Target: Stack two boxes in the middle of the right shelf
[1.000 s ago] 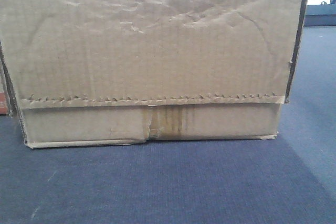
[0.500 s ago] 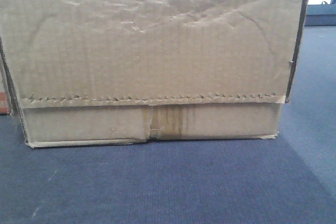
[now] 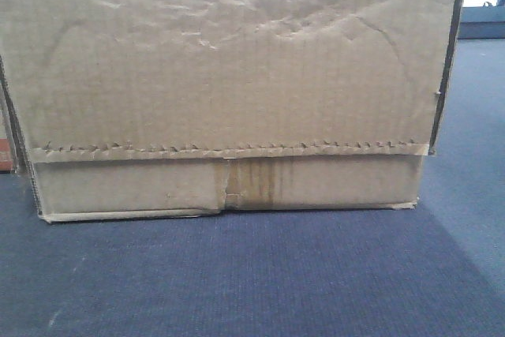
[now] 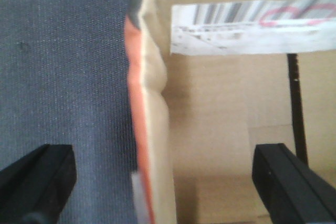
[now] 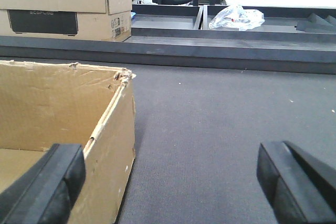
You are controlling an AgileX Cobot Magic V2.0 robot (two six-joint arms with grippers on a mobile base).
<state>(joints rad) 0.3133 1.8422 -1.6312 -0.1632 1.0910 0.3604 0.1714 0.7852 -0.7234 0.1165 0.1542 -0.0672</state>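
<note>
Box on carpet; L hand spread.

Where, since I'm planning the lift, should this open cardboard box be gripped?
Probably the thin side walls at their top rim, from above, one gripper per side. The box looks too wide to span, but its open top exposes a wall edge, and the left gripper and right gripper each straddle one, open.

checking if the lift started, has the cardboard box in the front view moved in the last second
No: the box keeps its right edge at the same spot against the window ledge.
</note>
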